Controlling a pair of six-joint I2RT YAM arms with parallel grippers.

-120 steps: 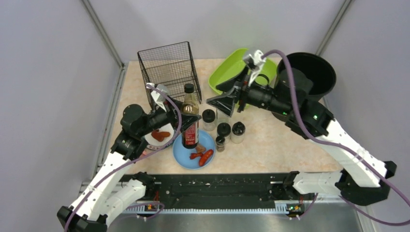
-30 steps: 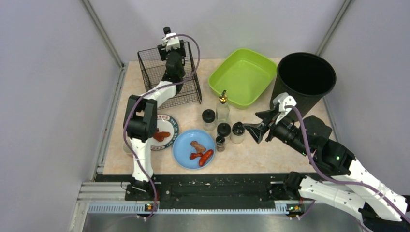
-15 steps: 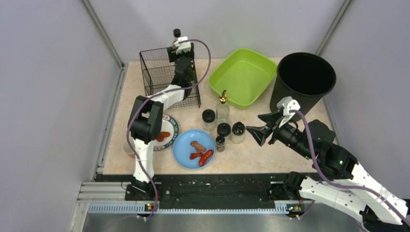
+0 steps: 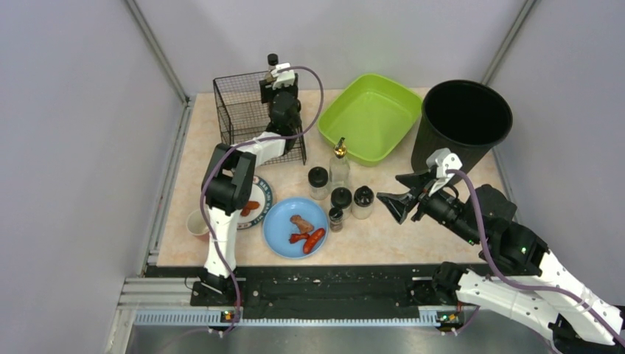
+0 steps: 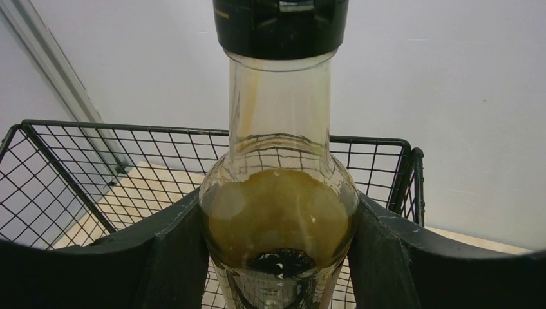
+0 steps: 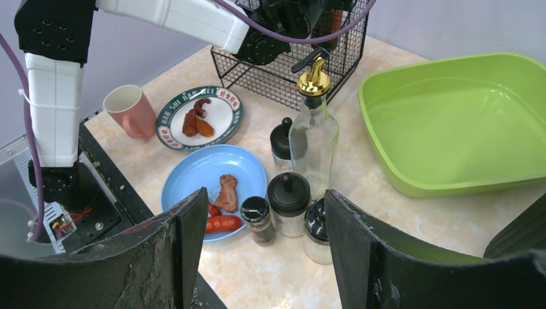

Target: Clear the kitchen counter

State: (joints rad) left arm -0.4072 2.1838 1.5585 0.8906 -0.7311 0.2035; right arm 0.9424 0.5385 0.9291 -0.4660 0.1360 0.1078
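Pinches a clear glass bottle of brown sauce with a black cap (image 5: 280, 161) between the fingers (image 5: 174, 257) of the left gripper (image 5: 277, 212), upright, over the right side of the black wire basket (image 4: 243, 110). Hovers with the right gripper (image 4: 390, 200) well right of that basket, fingers spread and empty, near the black-lidded glass jars (image 4: 341, 199). Under the basket and stretching right of it: the beige-peach marbled kitchen counter (image 4: 383, 240).
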